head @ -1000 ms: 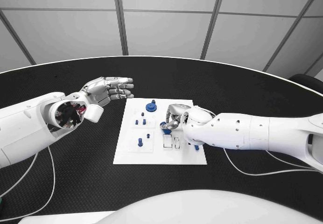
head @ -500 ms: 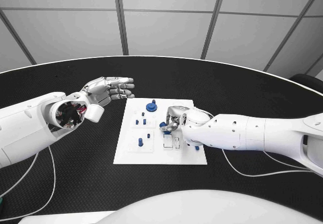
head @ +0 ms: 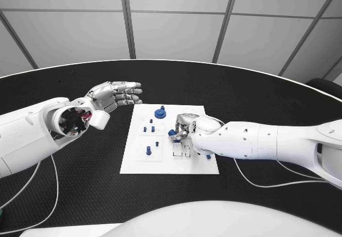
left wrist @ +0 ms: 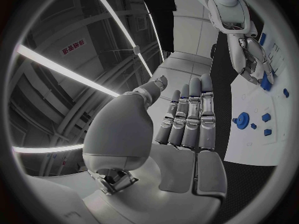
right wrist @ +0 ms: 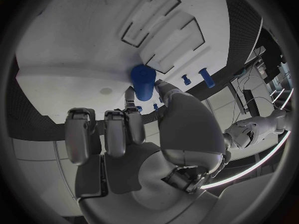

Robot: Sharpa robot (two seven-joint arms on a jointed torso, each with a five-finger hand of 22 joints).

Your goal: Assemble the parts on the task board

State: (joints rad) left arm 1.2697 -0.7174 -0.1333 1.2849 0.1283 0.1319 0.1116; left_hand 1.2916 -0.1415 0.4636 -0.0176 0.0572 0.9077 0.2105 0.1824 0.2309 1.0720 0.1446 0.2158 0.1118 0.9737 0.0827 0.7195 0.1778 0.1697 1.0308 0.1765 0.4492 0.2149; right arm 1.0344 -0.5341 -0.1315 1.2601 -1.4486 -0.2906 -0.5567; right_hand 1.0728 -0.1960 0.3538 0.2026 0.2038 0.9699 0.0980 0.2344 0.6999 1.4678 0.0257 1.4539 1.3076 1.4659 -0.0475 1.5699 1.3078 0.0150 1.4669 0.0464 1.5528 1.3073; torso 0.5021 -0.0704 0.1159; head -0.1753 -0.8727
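The right hand [right wrist: 134, 149] pinches a blue peg [right wrist: 143, 82] at its fingertips, just above the task board [head: 135, 160]. Keep the peg upright and lower it squarely into its hole. The left hand [head: 114, 95] hovers off the board, fingers apart, holding nothing.

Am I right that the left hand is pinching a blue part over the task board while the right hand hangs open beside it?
Sides swapped. In the right wrist view the right hand pinches the blue part over the task board; the head view shows the left hand open beside it.
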